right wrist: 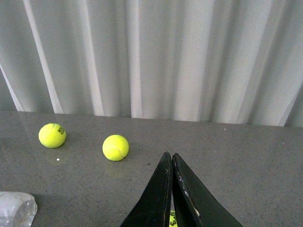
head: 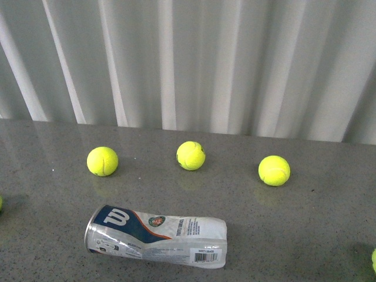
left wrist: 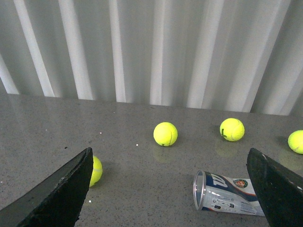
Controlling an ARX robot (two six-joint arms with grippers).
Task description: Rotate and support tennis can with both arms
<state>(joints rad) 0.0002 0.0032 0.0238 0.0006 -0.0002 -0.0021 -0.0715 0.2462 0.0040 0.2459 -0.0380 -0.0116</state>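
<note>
The tennis can [head: 157, 236] lies on its side on the grey table, near the front edge and left of centre. It is a clear tube with a white, navy and orange label, and its open mouth faces left. Neither arm shows in the front view. In the left wrist view the can [left wrist: 227, 191] lies low between the spread black fingers of my left gripper [left wrist: 169, 151], which is open, apart from the can and holding nothing. My right gripper [right wrist: 169, 155] is shut, its flat fingers pressed together. The can's clear end [right wrist: 16, 208] shows well away from it.
Three yellow tennis balls [head: 102, 161], [head: 191, 155], [head: 274, 170] sit in a row behind the can. Partial balls show at the left edge [head: 0, 203] and right edge [head: 373, 259]. A sliver of yellow ball [right wrist: 171, 219] shows behind the right fingers. A white pleated curtain [head: 188, 59] backs the table.
</note>
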